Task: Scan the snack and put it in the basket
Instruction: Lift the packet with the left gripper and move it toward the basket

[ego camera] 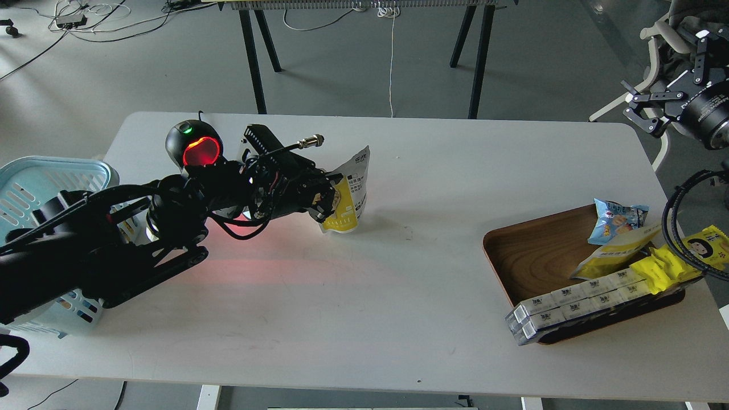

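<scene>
The snack, a yellow-and-white pouch with black text on a white panel, is tilted right near the table's middle back, its bottom just off or barely on the table. My left gripper is shut on the pouch's left side. The light blue basket stands at the table's far left, partly hidden behind my left arm. My right gripper hangs off the table at the upper right, open and empty.
A black scanner glowing red stands just left of the pouch, behind my left arm. A brown wooden tray at the right holds a blue packet, yellow wrappers and white boxes.
</scene>
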`<action>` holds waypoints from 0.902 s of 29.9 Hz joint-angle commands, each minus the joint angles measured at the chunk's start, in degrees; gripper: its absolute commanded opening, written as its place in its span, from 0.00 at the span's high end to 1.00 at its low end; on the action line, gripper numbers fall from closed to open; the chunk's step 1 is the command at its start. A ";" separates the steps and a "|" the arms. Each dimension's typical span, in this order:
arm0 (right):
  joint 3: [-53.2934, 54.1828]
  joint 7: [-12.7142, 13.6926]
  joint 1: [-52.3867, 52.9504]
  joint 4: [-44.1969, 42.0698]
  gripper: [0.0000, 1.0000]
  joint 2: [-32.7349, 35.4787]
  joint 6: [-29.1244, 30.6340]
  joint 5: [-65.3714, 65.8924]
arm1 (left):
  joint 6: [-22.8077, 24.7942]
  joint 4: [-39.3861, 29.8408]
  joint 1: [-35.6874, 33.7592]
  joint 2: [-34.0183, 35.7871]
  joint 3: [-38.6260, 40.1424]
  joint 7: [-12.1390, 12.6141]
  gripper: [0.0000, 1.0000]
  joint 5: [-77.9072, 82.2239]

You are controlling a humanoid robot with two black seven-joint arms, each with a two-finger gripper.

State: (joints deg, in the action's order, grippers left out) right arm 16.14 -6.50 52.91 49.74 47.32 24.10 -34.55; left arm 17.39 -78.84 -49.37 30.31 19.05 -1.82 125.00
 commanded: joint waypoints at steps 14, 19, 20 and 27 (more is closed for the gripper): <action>0.03 0.00 0.35 0.00 0.02 -1.70 -0.90 2.11 | 2.73 -17.40 -0.73 16.00 2.74 -1.43 1.00 0.00; 0.03 0.00 0.27 0.00 0.02 -1.71 -0.90 2.11 | 4.05 -19.95 -0.82 19.08 2.92 -0.82 1.00 0.00; 0.03 0.00 0.27 0.00 0.02 -1.71 -0.90 2.11 | 4.57 -20.21 -0.73 19.69 3.01 -0.82 1.00 0.00; 0.03 0.00 0.27 0.00 0.02 -1.71 -0.90 2.11 | 5.11 -21.01 -0.73 20.93 3.01 -0.73 1.00 0.00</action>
State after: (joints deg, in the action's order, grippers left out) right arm 16.17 -6.50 53.18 49.74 45.61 23.20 -32.43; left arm 22.46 -99.79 -50.10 51.01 22.05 -2.62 124.99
